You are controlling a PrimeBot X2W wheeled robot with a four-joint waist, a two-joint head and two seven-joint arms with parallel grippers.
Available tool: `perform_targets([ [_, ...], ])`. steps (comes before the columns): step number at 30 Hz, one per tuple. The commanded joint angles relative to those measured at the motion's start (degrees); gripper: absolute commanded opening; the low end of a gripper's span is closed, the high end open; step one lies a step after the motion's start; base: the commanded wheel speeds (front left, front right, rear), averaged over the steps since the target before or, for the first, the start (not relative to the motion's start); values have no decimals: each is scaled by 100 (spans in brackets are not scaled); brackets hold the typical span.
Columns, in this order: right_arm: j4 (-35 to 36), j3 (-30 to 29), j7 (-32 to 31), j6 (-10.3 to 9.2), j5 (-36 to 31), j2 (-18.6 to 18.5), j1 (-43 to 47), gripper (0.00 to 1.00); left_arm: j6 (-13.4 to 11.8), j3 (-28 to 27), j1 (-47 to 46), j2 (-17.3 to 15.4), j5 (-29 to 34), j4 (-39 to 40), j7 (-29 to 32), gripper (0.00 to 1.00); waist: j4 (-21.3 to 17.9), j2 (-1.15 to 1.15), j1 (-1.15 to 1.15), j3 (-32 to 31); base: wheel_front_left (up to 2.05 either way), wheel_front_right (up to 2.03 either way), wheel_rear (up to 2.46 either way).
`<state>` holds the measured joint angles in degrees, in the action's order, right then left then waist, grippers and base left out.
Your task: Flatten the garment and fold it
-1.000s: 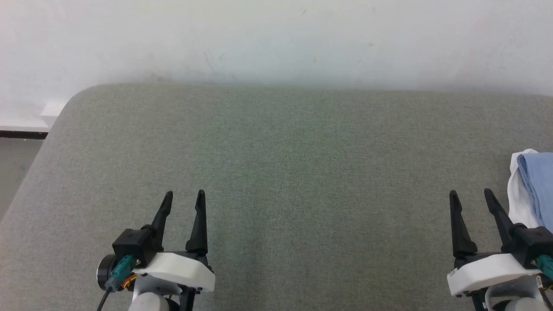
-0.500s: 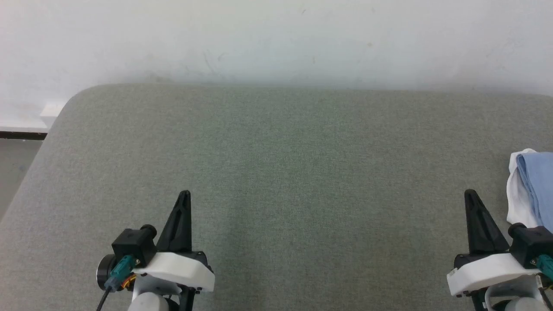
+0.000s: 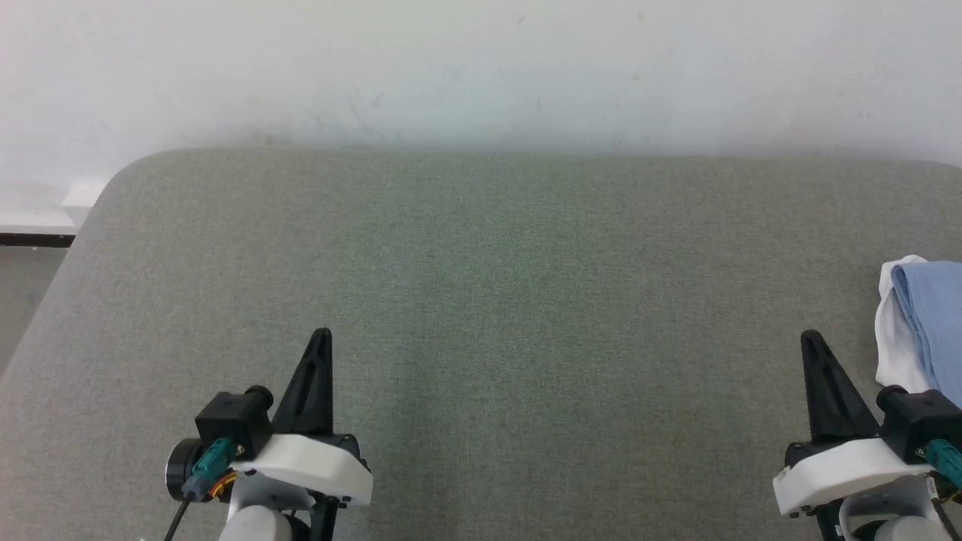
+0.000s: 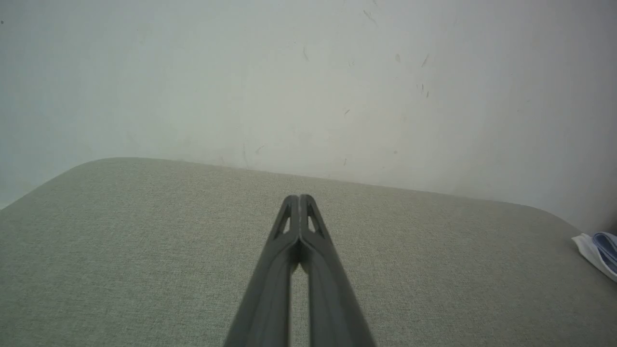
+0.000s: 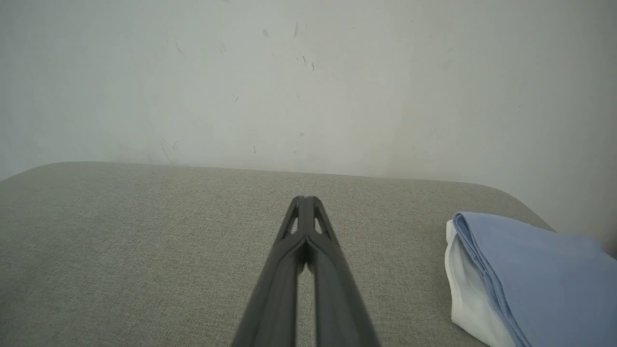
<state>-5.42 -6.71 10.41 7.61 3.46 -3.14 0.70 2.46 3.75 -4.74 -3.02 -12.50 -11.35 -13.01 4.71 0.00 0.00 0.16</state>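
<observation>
The garment point(image 3: 928, 323) is a light blue shirt folded over a white layer, lying at the right edge of the grey-green padded table point(image 3: 481, 285); it shows also in the right wrist view point(image 5: 530, 270) and faintly in the left wrist view point(image 4: 600, 246). My left gripper point(image 3: 322, 334) hovers at the lower left, shut and empty, fingers pressed together point(image 4: 300, 198). My right gripper point(image 3: 808, 336) stands at the lower right, shut and empty point(image 5: 304, 198), just left of the garment and apart from it.
A pale scuffed wall point(image 3: 481, 68) rises right behind the table's far edge. The table's rounded far-left corner point(image 3: 128, 169) drops off to a floor strip and baseboard point(image 3: 34, 240). Bare padded surface stretches between the two grippers.
Both grippers went from open to shut, with nothing between the fingers. The head view has shifted slightly; the arms and garment stay in place.
</observation>
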Motion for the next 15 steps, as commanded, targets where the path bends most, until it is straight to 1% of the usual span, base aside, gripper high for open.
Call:
perform_targets([
  [1,46,43,-40,-2,-37,4,-9,0,-34,-32,66,2,98,68,42,0,-9,0,0,0,0,0,0],
  [15,111,125,-171,-3,-77,6,-17,0,-62,-76,119,3,248,207,206,0,-69,0,0,-2,0,0,0],
])
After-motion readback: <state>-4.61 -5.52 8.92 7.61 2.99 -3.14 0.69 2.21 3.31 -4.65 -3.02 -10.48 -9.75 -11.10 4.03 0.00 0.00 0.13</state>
